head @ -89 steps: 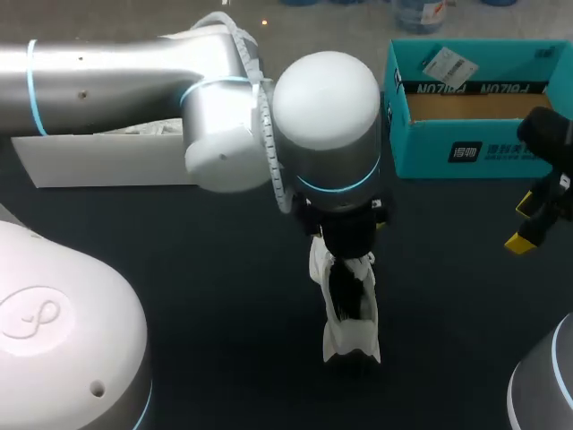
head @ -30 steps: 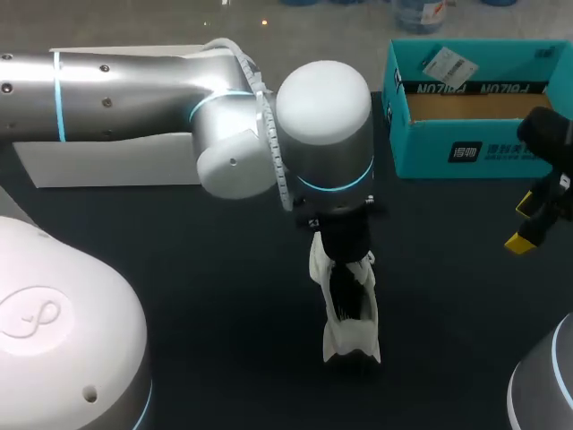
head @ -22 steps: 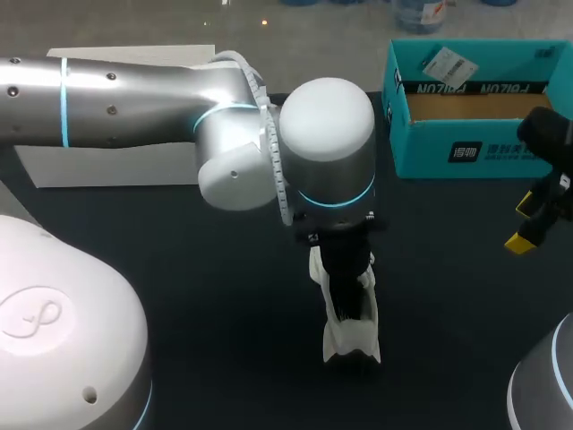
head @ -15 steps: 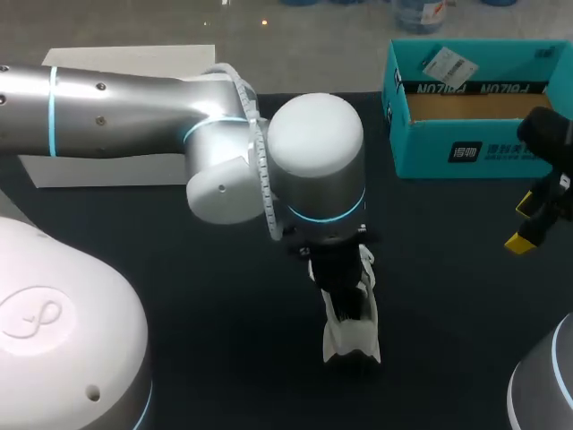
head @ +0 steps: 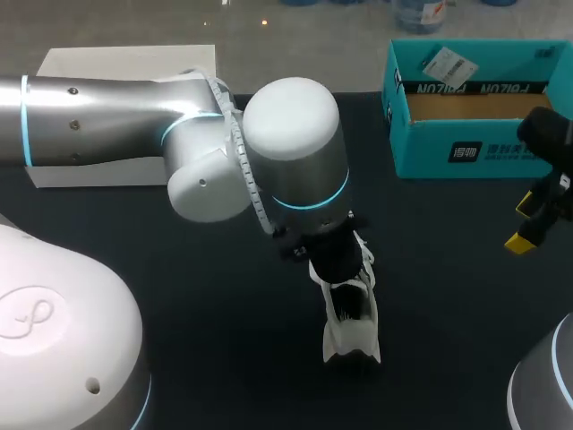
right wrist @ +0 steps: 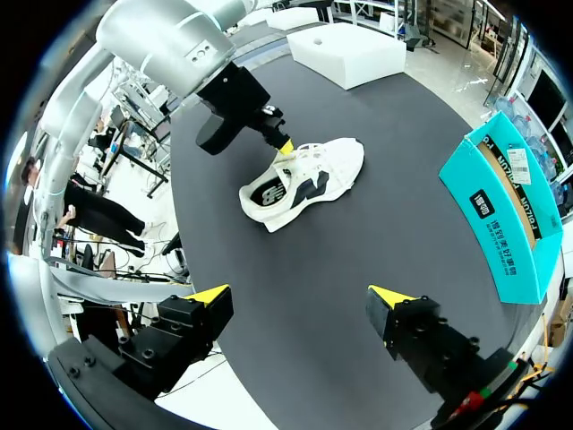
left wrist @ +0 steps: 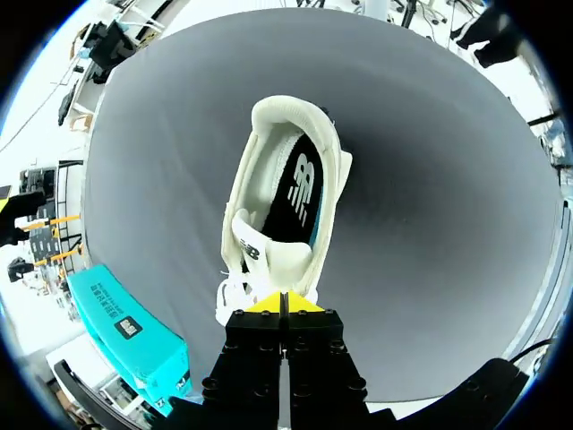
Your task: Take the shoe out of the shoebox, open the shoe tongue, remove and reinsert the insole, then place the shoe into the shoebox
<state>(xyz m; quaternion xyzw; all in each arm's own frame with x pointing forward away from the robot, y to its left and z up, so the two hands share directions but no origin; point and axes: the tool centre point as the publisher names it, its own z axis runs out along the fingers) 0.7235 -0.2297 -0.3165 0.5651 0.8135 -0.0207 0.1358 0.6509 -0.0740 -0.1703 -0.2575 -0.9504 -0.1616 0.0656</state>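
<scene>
**Loose Shoe, Doubtful Pinch**

The shoe (head: 351,327) stands unbraced on the near-centre tabletop (head: 224,340); a sideways tug could drag or tip it. My left claw (left wrist: 285,305) has its tips pressed together at the tongue (left wrist: 251,248). I cannot tell whether it grips, so it may slip. The right claw (right wrist: 300,300) hangs wide open, empty. The shoebox (head: 430,152) sits far right.

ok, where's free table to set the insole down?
Bare table right of the shoe, between the shoebox behind and the right gripper. Also left of the shoe, toward the near edge. Crowded: the left gripper at the shoe, and the left arm before the white box.
</scene>
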